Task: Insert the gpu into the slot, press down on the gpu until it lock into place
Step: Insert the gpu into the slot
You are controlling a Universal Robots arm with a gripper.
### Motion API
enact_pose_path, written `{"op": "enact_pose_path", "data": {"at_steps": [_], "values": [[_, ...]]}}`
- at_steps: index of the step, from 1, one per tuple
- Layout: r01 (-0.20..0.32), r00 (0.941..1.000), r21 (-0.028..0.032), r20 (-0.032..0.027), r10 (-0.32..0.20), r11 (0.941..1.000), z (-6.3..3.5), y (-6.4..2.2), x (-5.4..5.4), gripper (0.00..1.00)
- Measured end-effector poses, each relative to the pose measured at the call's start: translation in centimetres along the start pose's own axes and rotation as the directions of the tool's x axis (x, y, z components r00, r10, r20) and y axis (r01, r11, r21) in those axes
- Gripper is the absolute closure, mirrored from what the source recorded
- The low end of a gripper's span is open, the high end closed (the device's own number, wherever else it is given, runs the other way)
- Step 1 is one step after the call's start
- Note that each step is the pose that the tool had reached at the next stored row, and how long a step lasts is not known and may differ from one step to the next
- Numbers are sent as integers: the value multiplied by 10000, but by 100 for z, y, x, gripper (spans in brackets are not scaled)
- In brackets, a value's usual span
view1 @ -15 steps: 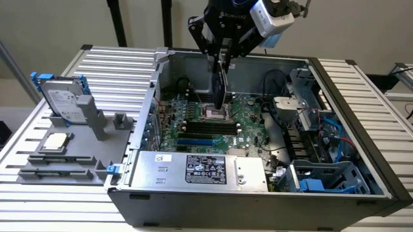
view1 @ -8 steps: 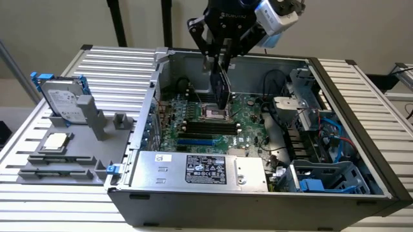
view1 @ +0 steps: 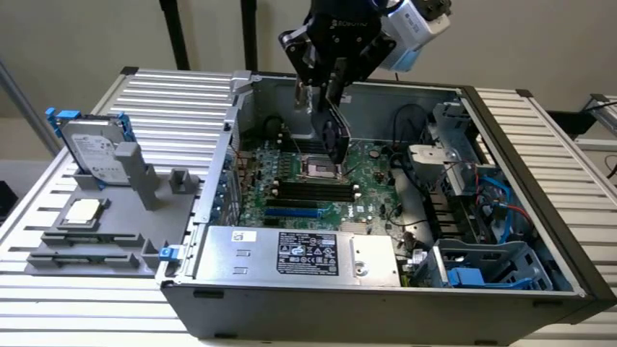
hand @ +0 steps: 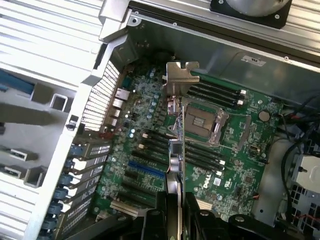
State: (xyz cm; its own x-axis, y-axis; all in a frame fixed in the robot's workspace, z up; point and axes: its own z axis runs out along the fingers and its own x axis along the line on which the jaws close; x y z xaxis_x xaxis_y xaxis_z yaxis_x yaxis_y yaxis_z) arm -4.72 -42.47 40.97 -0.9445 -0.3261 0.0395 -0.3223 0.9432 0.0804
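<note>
- Exterior view's left: the hard drive [view1: 92,148] stands on the grey fixture [view1: 92,242] outside the case. It is well apart from the work and poses no hazard.
- The slot [view1: 292,213] [hand: 146,170] lies bare on the green board, just beside the power supply [view1: 299,253]. The black memory slots [view1: 311,189] run parallel to it and close by. If you descend off-line, the card could land on one of those instead.
- The gpu [view1: 337,137] [hand: 176,150] hangs edge-on above the board, over the CPU socket [view1: 321,170] area. It is not over the slot and touches nothing below.
- The card looks slightly tilted, though that may be the camera angle. A tilted entry would jam one end first.
- The card's metal bracket [hand: 180,75] could catch the case's rear wall on the way down.
- The hand [view1: 328,97] [hand: 174,200] is closed on the gpu's upper edge. The grip is thin, so a hard press could make the card slip or pivot.
- Hidden: the card's connector edge faces away in both views. The slot's latch is too small to make out.
- Exterior view's right: loose cables [view1: 501,195] hide the board's edge there.
</note>
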Motion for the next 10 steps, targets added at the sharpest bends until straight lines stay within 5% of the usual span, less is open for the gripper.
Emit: {"op": "enact_pose_path", "data": {"at_steps": [5,10], "values": [[896,9960,18,-68,-896,9960,0,0,0,74],[1806,9835,27,-139,-1805,9836,-1,0,0,74]]}}
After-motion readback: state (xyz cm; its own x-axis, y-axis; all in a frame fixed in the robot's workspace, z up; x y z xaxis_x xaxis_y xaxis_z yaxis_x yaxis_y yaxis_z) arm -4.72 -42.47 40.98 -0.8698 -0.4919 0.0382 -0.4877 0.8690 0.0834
